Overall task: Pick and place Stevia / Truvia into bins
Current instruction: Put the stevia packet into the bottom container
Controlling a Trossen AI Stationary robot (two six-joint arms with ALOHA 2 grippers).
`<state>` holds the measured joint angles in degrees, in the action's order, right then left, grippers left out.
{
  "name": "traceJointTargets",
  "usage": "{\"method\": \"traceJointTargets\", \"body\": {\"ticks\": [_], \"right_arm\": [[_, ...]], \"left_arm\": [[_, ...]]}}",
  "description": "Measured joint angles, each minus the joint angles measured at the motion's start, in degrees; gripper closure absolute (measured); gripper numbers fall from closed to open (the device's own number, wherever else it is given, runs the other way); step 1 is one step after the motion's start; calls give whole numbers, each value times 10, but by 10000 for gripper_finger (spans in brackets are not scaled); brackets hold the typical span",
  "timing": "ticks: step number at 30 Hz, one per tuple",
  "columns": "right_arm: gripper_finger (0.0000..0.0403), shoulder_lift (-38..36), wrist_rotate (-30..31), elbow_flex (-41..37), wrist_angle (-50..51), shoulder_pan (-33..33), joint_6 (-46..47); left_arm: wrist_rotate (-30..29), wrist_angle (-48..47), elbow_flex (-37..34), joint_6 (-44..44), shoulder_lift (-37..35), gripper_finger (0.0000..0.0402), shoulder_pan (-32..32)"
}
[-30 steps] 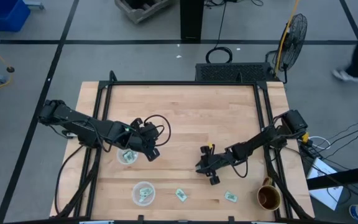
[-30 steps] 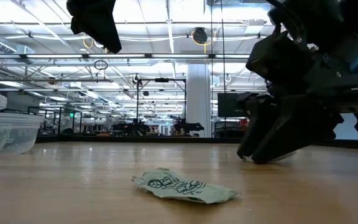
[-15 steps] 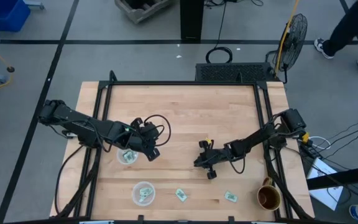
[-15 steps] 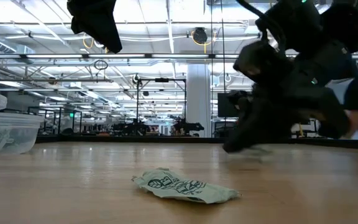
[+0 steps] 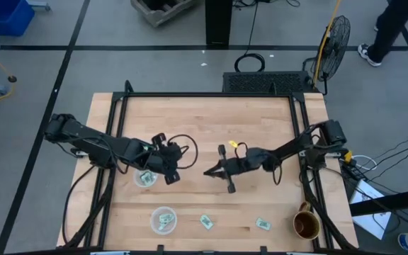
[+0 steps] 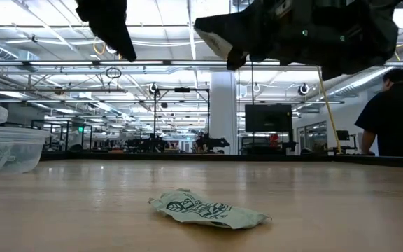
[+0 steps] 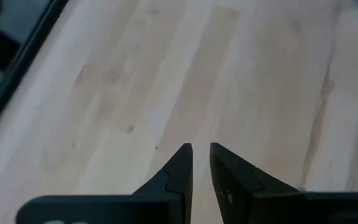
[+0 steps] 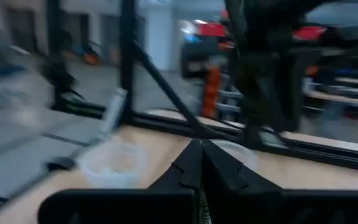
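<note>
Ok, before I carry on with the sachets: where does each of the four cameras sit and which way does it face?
High view: overhead, looking straight down on the pale wooden table; both dark arms show, the left gripper beside a small clear plastic cup.
Low view: at tabletop height, looking level across a crumpled pale green paper sachet into the room; both arms overhead.
Left wrist view: looks down at bare wood past its own near-closed fingers.
Right wrist view: looks past its own shut fingers toward two cups.
The high and right wrist views share the cups.

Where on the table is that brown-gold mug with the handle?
From above, the brown-gold mug stands at the table's near right corner, beside the right arm's base rail, with a pale green sachet just to its left.
</note>
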<state>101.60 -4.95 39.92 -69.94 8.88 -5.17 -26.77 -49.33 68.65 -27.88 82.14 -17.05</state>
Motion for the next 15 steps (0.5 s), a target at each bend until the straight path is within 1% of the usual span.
{"method": "traceJointTargets", "body": {"ticks": [2, 4, 6, 8, 10, 15], "right_arm": [[402, 0, -51, 0, -10, -16, 31], [402, 0, -93, 0, -10, -33, 56], [402, 0, -114, 0, -8, -46, 76], [402, 0, -116, 0, -8, -55, 90], [402, 0, -116, 0, -15, -59, 90], [403, 0, -117, 0, -30, -59, 64]], "left_arm": [[16, 15, -9, 65, 0, 339, -2], [37, 61, -28, 134, 0, 339, -3], [54, 125, -52, 194, 0, 339, -3], [65, 215, -77, 232, 0, 339, -3], [68, 300, -105, 248, 0, 339, -2], [68, 504, -176, 237, 0, 339, 5]]}}
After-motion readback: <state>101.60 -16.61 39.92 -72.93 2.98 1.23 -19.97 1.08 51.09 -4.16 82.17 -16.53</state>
